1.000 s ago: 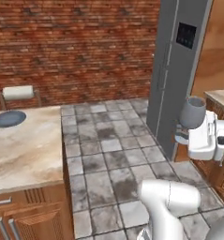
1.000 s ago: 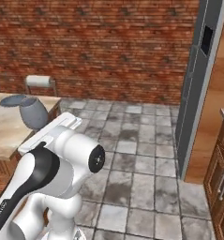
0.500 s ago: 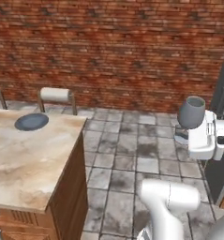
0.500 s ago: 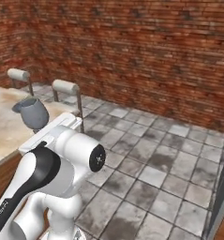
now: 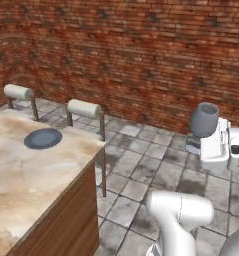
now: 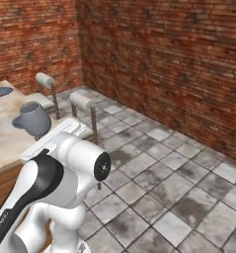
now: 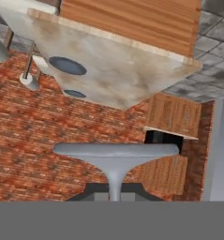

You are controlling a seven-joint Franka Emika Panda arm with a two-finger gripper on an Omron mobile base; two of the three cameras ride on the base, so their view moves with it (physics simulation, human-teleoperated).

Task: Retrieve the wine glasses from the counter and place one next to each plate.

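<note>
Base swung toward the island — gripper (image 5: 207,145) pinched on wine glass (image 5: 204,120), carried upright well short of plate (image 5: 43,138) — keep it level, set foot just beside plate.

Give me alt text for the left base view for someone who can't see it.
A robot gripper at right holds a grey wine glass upright above a grey tiled floor. At left, a marbled island carries a dark plate, with two cushioned stools and a brick wall behind.
</note>
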